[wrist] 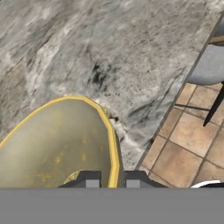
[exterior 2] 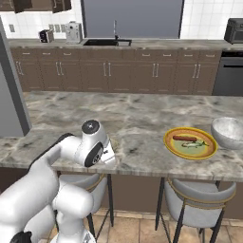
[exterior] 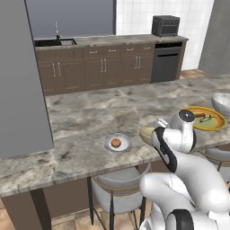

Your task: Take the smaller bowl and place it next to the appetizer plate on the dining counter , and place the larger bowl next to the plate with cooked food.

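The smaller bowl (wrist: 57,144), olive-yellow with a bright rim, is pinched by its rim in my gripper (wrist: 113,180), one finger inside and one outside. In the left base view this smaller bowl (exterior: 146,133) sits at the near edge of the dining counter (exterior: 81,121), just right of the appetizer plate (exterior: 117,143) with its orange-brown morsel. I cannot tell whether the bowl touches the stone. Farther right lie the plate with cooked food (exterior: 205,118) (exterior 2: 191,142) and, beside it, the larger bowl (exterior: 222,103) (exterior 2: 228,132), grey-white and marbled.
Grey stools (exterior: 117,186) (exterior 2: 199,199) stand under the counter's near edge, over a tiled floor (wrist: 183,144). Across the room runs a dark cabinet run with a sink (exterior 2: 107,42) and a toaster oven (exterior: 165,25). A tall grey panel (exterior: 18,81) stands at the left.
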